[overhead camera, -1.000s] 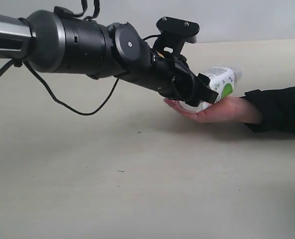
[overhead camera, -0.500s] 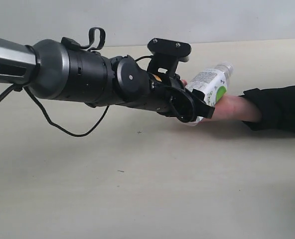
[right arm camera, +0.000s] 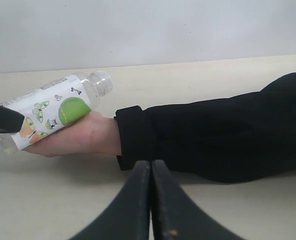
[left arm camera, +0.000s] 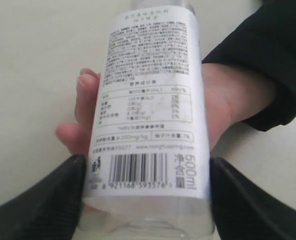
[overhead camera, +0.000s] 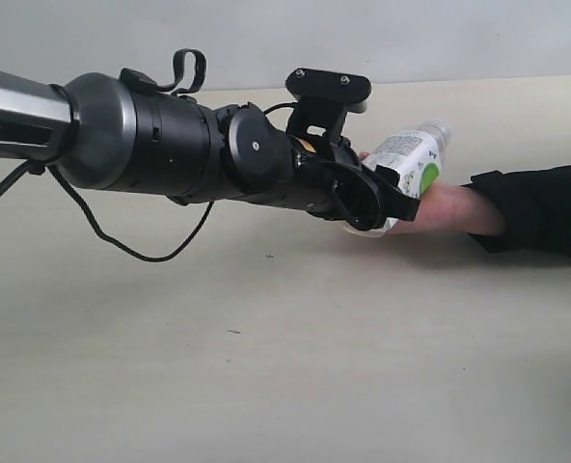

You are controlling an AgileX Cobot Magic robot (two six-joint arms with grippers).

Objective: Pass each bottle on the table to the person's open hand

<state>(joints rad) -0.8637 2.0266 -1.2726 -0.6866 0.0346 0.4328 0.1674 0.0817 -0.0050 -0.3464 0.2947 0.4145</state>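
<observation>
Left wrist view puts my left gripper [left arm camera: 145, 196] up close: its two black fingers [left arm camera: 48, 200] press against opposite sides of the whitish bottle [left arm camera: 153, 100], just below the barcode on its label, so I am grasping it by the bottom end. The bottle is tilted, neck away from me (green spot and butterflies on the label show in the right wrist view). It lies in the person's open hand [left arm camera: 85, 117], palm up beneath it. A black sleeve [left arm camera: 258, 60] covers the wrist. In the exterior view the hand [overhead camera: 451, 207] is held up above the table [overhead camera: 266, 367] in its far right part, the sleeve toward the right edge. My right gripper [right arm camera: 151, 170] is clenched, fingers touching, holding nothing.
</observation>
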